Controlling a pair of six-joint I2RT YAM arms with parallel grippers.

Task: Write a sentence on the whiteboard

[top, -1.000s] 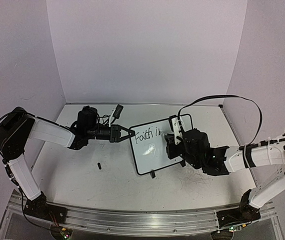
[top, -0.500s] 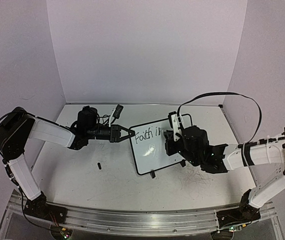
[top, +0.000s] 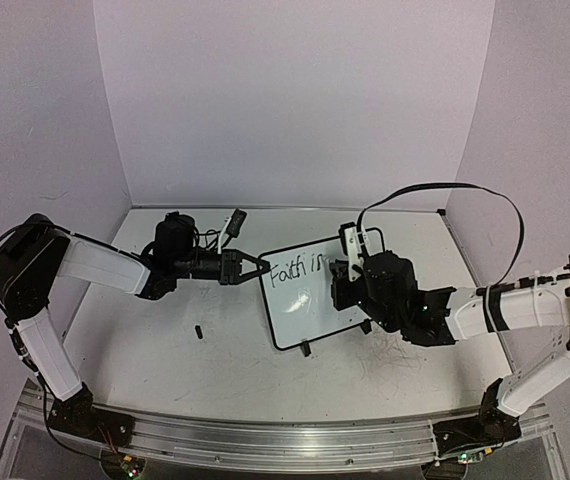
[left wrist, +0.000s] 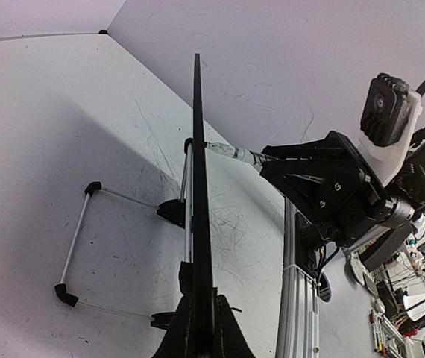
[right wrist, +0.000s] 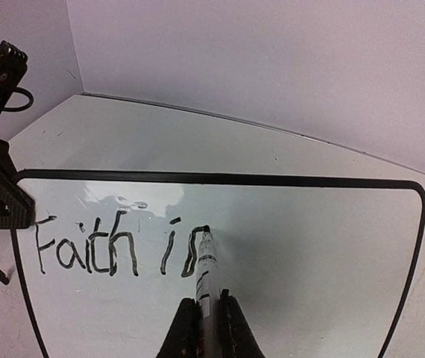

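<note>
The whiteboard point(top: 310, 312) stands tilted mid-table; the left wrist view shows its black frame point(left wrist: 197, 171) edge-on. My left gripper point(top: 255, 266) is shut on the board's left edge, with a finger on each side of the frame point(left wrist: 201, 328). My right gripper point(top: 339, 280) is shut on a white marker point(right wrist: 206, 261). The marker's tip touches the board point(right wrist: 317, 261) at the top of a partly drawn "n". The sentence point(right wrist: 108, 250) reads "Faith in" in one black line and also shows in the top view point(top: 295, 269).
A small black cap point(top: 198, 331) lies on the table left of the board. A black and white camera mount sits on my left wrist. The board's wire stand point(left wrist: 74, 253) and feet point(top: 305, 349) rest on the scuffed tabletop. Walls enclose three sides.
My right gripper has shifted slightly right and up along the board with the marker. The writing has grown from "Faith i" to the start of an "n". The left arm has held still.
</note>
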